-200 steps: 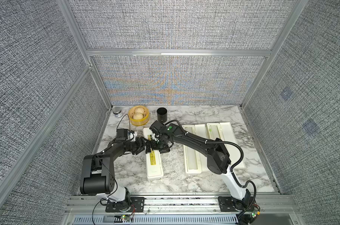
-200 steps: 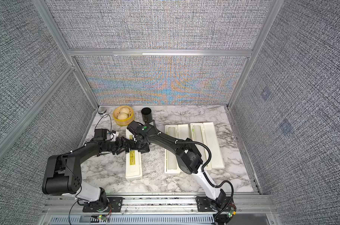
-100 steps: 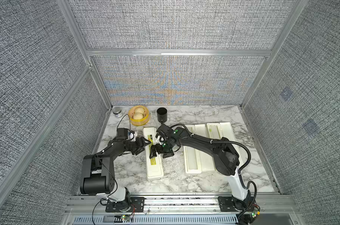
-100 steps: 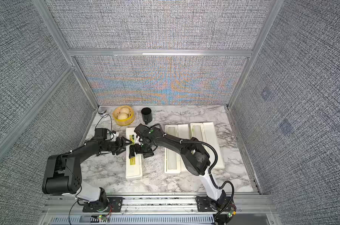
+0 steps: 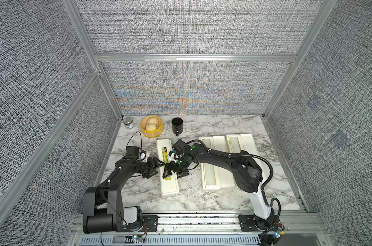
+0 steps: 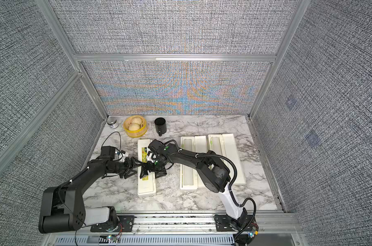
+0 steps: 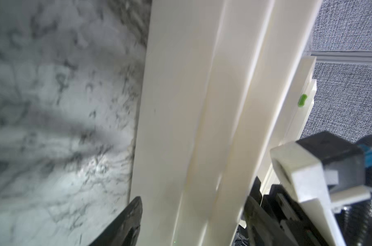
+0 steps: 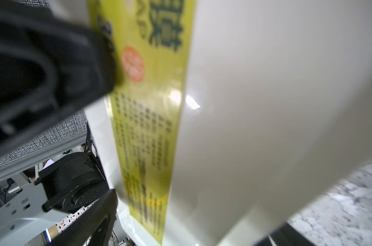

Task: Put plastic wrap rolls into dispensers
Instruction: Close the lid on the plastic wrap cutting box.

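1. A shut box (image 5: 169, 187) lies lengthwise on the table (image 5: 193, 199).
2. The right claw (image 5: 174, 175) straddles it, jaws wide, holding nothing.
3. The left claw (image 5: 157, 169) is part open, one finger over the lid.
4. Rightward, rolls (image 5: 210, 179) lie in two open boxes (image 5: 211, 187).
5. Beyond stand a mug (image 5: 177, 126) and a bowl (image 5: 151, 127).

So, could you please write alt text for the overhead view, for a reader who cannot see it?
A closed, long cream-white plastic dispenser box with a yellow label strip lies on a marble table, with the black right gripper straddling it, jaws spread, and the black left gripper at its side. Two more such boxes lie open alongside.
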`<control>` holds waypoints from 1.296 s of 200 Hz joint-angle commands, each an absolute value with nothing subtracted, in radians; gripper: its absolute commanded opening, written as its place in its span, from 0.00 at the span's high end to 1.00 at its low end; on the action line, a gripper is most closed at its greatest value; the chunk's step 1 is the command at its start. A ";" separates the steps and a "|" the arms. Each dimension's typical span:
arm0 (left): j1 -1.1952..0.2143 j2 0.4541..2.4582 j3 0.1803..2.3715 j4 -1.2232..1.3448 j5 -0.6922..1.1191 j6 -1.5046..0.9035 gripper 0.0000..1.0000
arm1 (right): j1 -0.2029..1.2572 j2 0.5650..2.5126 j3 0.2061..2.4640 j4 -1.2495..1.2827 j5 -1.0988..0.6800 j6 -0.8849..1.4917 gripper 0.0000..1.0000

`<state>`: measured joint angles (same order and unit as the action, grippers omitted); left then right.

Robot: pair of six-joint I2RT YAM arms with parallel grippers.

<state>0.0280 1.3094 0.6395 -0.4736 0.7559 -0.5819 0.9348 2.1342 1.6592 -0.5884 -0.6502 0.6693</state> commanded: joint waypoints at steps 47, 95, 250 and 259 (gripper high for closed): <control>0.018 1.136 0.547 -0.558 0.806 -0.719 0.25 | 0.941 2.088 1.587 -0.520 -0.722 0.671 0.07; 0.016 1.047 0.500 -0.529 0.865 -0.808 0.23 | 0.952 2.090 1.601 -0.519 -0.748 0.662 0.07; -0.006 1.056 0.488 -0.537 0.872 -0.825 0.21 | 0.945 2.121 1.621 -0.494 -0.790 0.677 0.08; -0.004 1.064 0.482 -0.534 0.867 -0.818 0.21 | 0.949 2.126 1.629 -0.503 -0.784 0.672 0.08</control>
